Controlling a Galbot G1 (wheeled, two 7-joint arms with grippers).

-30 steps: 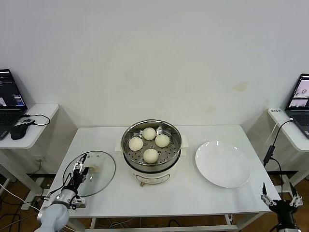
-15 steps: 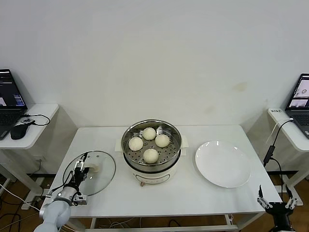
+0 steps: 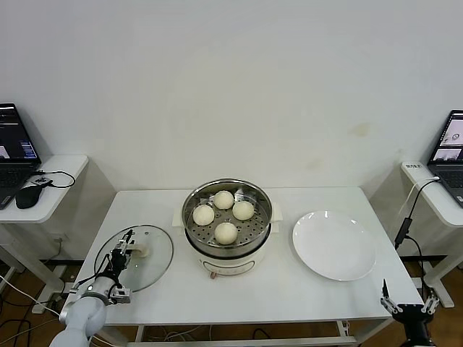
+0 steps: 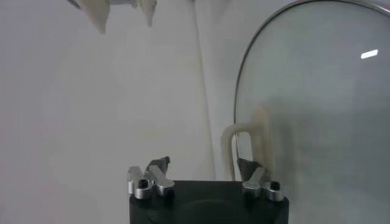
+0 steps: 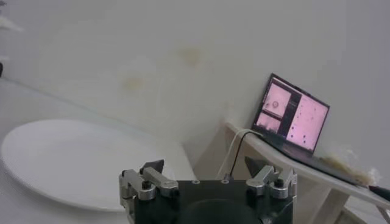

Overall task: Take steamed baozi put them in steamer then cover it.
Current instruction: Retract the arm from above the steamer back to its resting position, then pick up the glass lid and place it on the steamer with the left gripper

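Observation:
The steamer (image 3: 194, 233) stands at the table's middle with four cream-white baozi (image 3: 226, 232) on its perforated tray. The glass cover (image 3: 148, 269) lies flat on the table at the left, its cream handle (image 3: 140, 251) up. My left gripper (image 3: 127, 244) is open, low over the cover, just beside the handle. In the left wrist view the cover (image 4: 317, 91) fills one side, and the handle (image 4: 246, 139) stands by one finger of the open left gripper (image 4: 204, 167). My right gripper (image 3: 405, 305) is open and empty, low off the table's front right corner; it also shows in the right wrist view (image 5: 206, 165).
A flat white plate (image 3: 334, 244) lies right of the steamer and shows in the right wrist view (image 5: 73, 158). Side desks with laptops (image 3: 14, 148) stand at both sides; the right one also shows in the right wrist view (image 5: 294, 114). A cable (image 3: 405, 217) hangs by the table's right edge.
My right gripper has sunk lower and drifted a little left at the front right corner. My left gripper has edged closer to the cover's handle.

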